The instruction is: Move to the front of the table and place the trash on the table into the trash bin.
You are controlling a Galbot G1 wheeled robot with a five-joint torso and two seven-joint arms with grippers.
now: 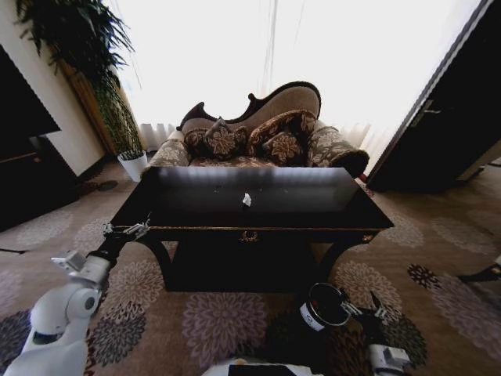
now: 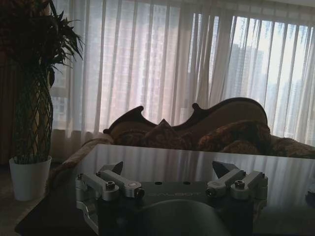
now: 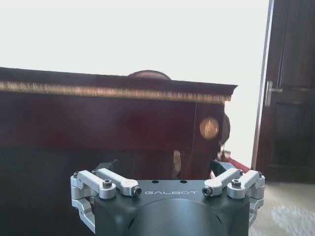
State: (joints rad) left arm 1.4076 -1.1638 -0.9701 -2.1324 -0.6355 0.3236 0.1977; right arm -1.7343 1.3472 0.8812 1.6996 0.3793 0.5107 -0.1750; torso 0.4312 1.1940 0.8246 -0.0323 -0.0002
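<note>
The dark wood table (image 1: 196, 213) with its glossy black top stands right in front of me. One small crumpled white scrap of trash (image 1: 246, 200) lies near the middle of the top. The black trash bin (image 1: 322, 307) with a white label stands on the carpet below the table's front edge, to the right of centre. My left gripper (image 1: 127, 230) is open at the table's front left corner, and in the left wrist view (image 2: 170, 169) it sits a little above the tabletop (image 2: 197, 160). My right gripper (image 1: 374, 309) hangs low just right of the bin, open (image 3: 162, 167), facing the table's front apron (image 3: 98, 113).
A patterned sofa (image 1: 258, 133) with cushions stands behind the table, before bright curtained windows. A white plant pot (image 1: 133, 164) with a tall plant is at the back left, a dark cabinet (image 1: 23, 172) on the far left, and a dark door (image 1: 454, 117) on the right. Patterned carpet surrounds the table.
</note>
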